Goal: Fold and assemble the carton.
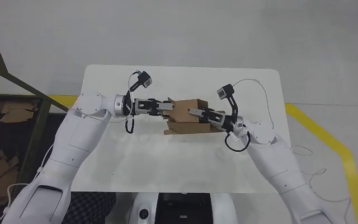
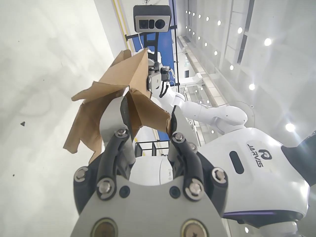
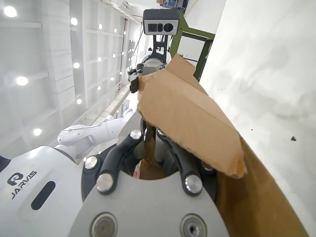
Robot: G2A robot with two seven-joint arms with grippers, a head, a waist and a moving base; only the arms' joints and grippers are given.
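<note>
A brown carton (image 1: 187,106), partly unfolded with loose flaps, is held between both arms over the middle of the white table (image 1: 112,162). My left gripper (image 1: 166,106) sits at its left end. In the left wrist view the carton (image 2: 111,94) has a folded flap wedged between the wide-set fingers (image 2: 174,122), touching both pads of the left gripper (image 2: 149,117). My right gripper (image 1: 197,113) grips the right end. In the right wrist view the carton (image 3: 185,114) covers the fingertips of the right gripper (image 3: 149,134), which is shut on a cardboard edge.
A green-framed bin (image 1: 22,112) with cardboard scraps stands left of the table. A thin white cable (image 1: 263,95) loops over the table's right part. Yellow floor tape (image 1: 319,129) runs at the right. Bare tabletop lies in front of the carton.
</note>
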